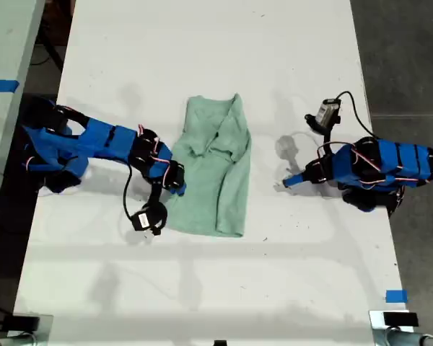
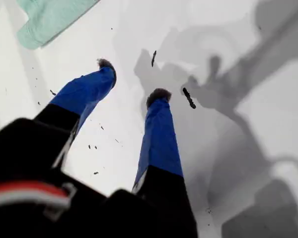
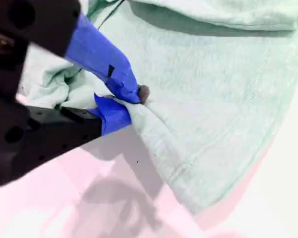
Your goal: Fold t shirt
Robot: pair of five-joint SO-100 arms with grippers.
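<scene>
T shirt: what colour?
Pale mint green t shirt, plain, no print visible; shows best in the exterior view.

Surface (image 1: 216, 65) lying bare across whole 12 o'clock stretch of exterior view; passage wide there. T shirt (image 1: 215, 169) occupying centre. My second gripper (image 1: 179, 186) sitting against cloth's 9 o'clock edge, fingers (image 3: 120, 74) closing on a fold, blocking that side. My first gripper (image 1: 287, 183) hanging at 3 o'clock, fingers (image 2: 158, 131) spread, bare gap separating it from cloth. 6 o'clock strip lying bare.

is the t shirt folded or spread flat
Partly folded: the t shirt lies as a narrow strip, sides turned in, my second hand pinching its edge.
</scene>
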